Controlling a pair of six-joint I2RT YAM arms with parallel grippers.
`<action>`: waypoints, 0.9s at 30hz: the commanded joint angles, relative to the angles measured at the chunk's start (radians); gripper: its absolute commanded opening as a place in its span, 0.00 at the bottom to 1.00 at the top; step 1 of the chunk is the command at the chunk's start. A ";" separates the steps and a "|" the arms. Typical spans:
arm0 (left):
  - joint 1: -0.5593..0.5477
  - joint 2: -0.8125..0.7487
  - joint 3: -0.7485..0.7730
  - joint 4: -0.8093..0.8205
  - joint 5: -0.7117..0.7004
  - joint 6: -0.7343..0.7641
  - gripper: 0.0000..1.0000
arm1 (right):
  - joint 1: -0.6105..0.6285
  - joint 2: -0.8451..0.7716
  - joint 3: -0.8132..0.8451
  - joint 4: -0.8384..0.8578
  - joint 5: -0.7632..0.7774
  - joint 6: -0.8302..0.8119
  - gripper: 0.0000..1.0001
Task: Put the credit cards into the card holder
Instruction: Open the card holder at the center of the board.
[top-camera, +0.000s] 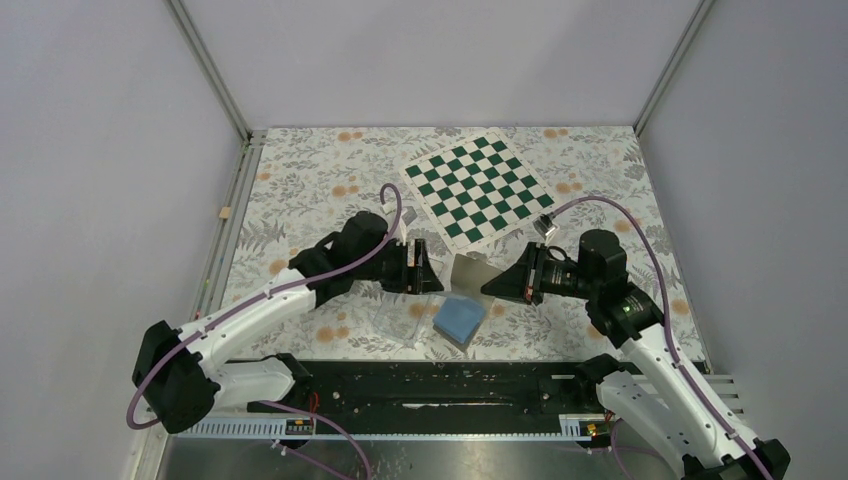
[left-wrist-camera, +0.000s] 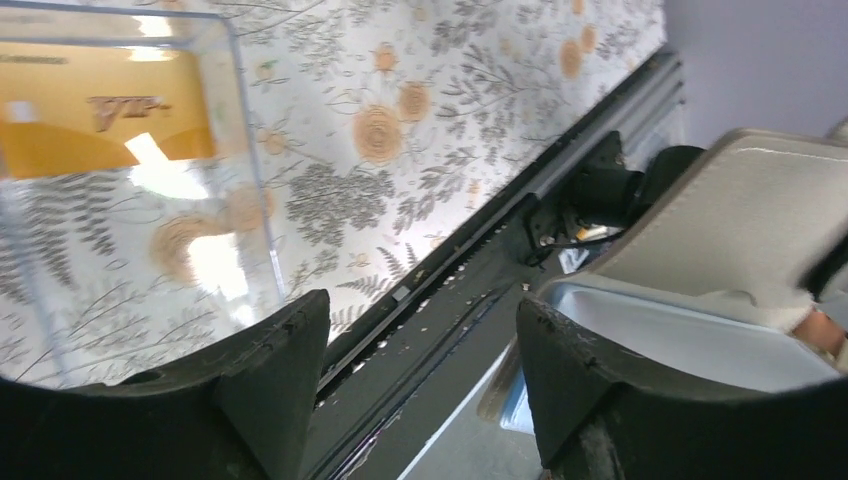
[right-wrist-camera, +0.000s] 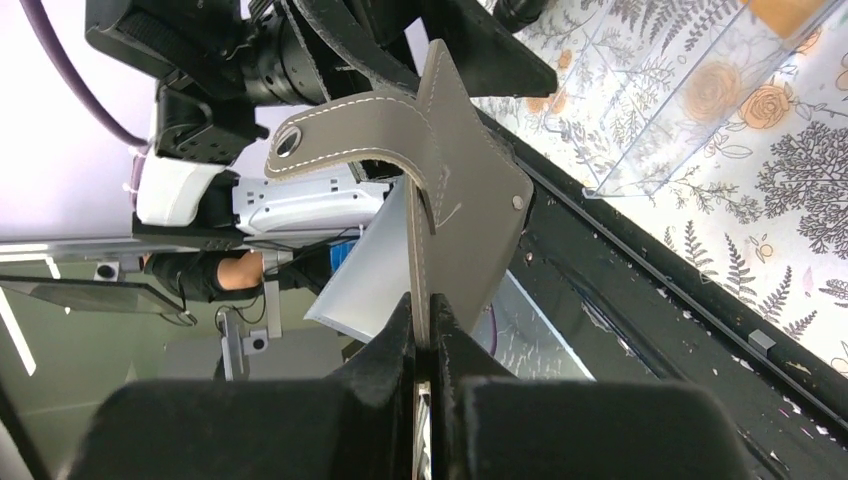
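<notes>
The card holder (top-camera: 462, 318) hangs open from my right gripper, pale blue-grey inside up, with its grey flap (top-camera: 470, 268) raised. My right gripper (top-camera: 497, 284) is shut on the edge of that grey flap (right-wrist-camera: 470, 200), whose strap and stud show. My left gripper (top-camera: 418, 268) is open and empty, just left of the flap; its view shows the holder (left-wrist-camera: 740, 230) beside the right finger. An orange-yellow credit card (left-wrist-camera: 100, 120) lies inside the clear plastic tray (left-wrist-camera: 245, 150). My left gripper (left-wrist-camera: 420, 310) hangs over the table, and my right gripper (right-wrist-camera: 425, 320) holds the flap upright.
The clear tray (top-camera: 400, 320) sits left of the holder, near the front edge. A green-and-white chessboard (top-camera: 480, 185) lies at the back middle. The black rail (top-camera: 450, 385) runs along the near edge. The tray also shows in the right wrist view (right-wrist-camera: 700, 90).
</notes>
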 joint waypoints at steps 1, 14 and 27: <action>0.003 0.017 0.128 -0.242 -0.166 0.076 0.68 | -0.005 0.003 0.085 -0.066 0.064 -0.028 0.00; 0.002 0.007 0.140 -0.249 0.036 0.166 0.67 | -0.005 0.019 0.088 -0.101 0.087 -0.049 0.00; -0.037 0.100 0.147 -0.245 -0.036 0.140 0.68 | -0.005 0.013 0.096 -0.102 0.078 -0.044 0.00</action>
